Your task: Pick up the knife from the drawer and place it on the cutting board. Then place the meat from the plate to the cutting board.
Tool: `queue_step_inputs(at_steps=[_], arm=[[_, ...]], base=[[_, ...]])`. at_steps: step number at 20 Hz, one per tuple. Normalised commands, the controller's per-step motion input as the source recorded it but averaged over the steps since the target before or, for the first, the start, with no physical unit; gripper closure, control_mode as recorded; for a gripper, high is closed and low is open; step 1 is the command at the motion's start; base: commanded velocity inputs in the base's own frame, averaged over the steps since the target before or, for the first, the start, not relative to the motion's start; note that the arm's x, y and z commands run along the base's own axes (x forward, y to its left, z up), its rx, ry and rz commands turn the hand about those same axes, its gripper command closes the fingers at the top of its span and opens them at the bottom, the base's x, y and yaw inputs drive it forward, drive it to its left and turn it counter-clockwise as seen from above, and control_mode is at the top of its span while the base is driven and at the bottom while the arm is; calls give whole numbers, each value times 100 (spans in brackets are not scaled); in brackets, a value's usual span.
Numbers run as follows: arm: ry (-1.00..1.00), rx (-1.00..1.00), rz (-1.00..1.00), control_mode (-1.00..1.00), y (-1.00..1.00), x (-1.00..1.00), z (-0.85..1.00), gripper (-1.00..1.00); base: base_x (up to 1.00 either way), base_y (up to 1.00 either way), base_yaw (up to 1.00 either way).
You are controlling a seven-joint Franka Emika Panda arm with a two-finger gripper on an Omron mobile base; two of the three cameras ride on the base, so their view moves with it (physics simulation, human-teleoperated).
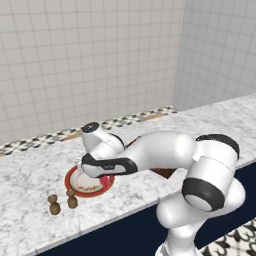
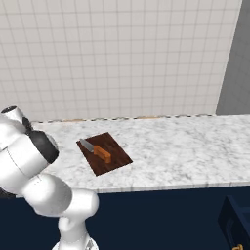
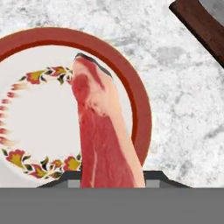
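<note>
Red-pink raw meat slab (image 3: 105, 131), oblong with a pale fatty edge, runs from the bottom centre of the hand view up toward the middle of the frame. It lies over the round white plate with the broad red rim and speckled ring pattern (image 3: 140, 113), which sits on the grey-white marble tabletop (image 3: 183, 100).

Fingers: both dark tips flank the near end of the meat at the bottom edge. They appear closed on it, but actual contact is hidden; treat the grasp as probable, not confirmed.

Handling judgement:
- Soft and limp; the free end will likely sag when raised.
- Wet surface, likely slippery; hold near mid-length rather than at one end.
- Light; no fragility concern.

Kitchen knife with silver-grey blade and orange handle (image 2: 96, 149) already rests on the dark reddish-brown wooden cutting board (image 2: 117, 158), centre-left of the right base view. Set the meat on a bare part of the board.
</note>
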Motion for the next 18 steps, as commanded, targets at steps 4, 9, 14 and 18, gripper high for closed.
queue_step_inputs(at_steps=[4,9,14,18], arm=[[0,7,-6,-100,-97,8,66,100],[0,4,0,-100,-99,7,41,100],[0,3,0,-100,-98,29,5,100],[0,1,6,-100,-80,34,10,100]], base=[[0,0,0],[0,0,0],[0,0,0],[0,0,0]])
